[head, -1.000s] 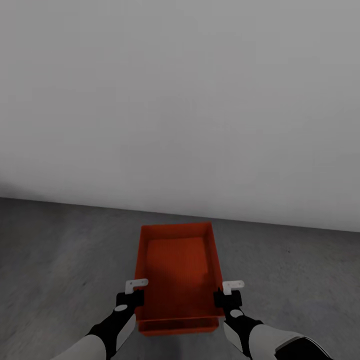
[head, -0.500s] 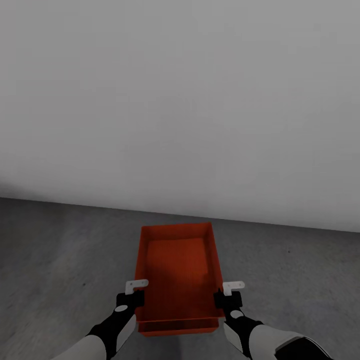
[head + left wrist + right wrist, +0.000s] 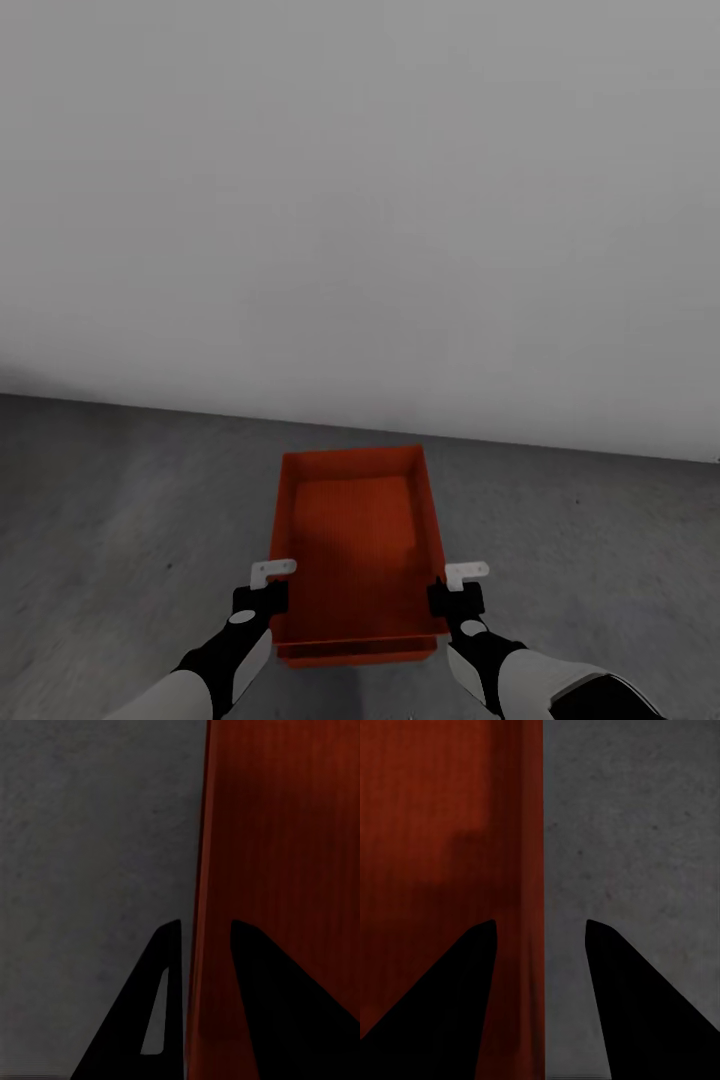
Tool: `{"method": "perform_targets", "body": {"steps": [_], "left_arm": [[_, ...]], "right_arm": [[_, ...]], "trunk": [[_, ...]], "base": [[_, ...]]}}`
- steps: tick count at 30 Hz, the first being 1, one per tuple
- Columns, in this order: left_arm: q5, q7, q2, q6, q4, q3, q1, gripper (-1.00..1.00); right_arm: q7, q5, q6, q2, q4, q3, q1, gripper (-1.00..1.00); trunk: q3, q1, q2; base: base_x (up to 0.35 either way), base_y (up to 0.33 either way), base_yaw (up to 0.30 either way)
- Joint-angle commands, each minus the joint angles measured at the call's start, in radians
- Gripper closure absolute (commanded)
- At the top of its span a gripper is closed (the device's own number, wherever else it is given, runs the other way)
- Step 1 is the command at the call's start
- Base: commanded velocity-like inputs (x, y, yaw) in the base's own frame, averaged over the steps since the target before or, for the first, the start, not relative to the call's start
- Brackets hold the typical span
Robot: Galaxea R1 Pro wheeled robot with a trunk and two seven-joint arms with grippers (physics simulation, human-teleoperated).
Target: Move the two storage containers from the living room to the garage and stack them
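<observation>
An orange-red storage container [image 3: 355,540] is lengthwise between my grippers, above the dark grey concrete floor [image 3: 120,520] of the garage, close to the pale wall. Under its near end a second orange rim [image 3: 355,655] sticks out, like the other container beneath it. My left gripper [image 3: 268,590] straddles the left long wall [image 3: 199,870], its fingers [image 3: 161,1005] drawn in close on that wall. My right gripper [image 3: 452,592] straddles the right long wall [image 3: 532,870], open, with a gap on each side of the wall.
A plain pale grey wall [image 3: 360,200] rises just beyond the containers. Bare concrete stretches to the left and right of them.
</observation>
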Motion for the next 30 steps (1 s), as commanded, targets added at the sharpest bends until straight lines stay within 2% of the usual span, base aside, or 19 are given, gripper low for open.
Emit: {"method": "perform_targets", "body": {"steps": [1, 10, 30], "left_arm": [[0.012, 0.036, 0.022, -0.005, 0.003, 0.002, 0.0, 1.0], [0.011, 0.036, 0.022, -0.006, 0.003, 0.001, 0.0, 1.0], [0.01, 0.036, 0.023, -0.009, 0.003, -0.001, 0.0, 1.0]], "right_arm": [[0.011, 0.028, -0.035, 0.001, -0.038, -0.055, -0.002, 1.0], [0.011, 0.028, -0.035, 0.001, -0.038, -0.055, -0.002, 1.0], [0.011, 0.028, -0.035, 0.001, -0.038, -0.055, -0.002, 1.0]], "trunk": [[-0.001, 0.0, 0.0], [-0.001, 0.0, 0.0], [-0.001, 0.0, 0.0]], "base": [[-0.145, 0.0, 0.0], [-0.132, 0.0, 0.0], [0.01, 0.0, 0.0]]}}
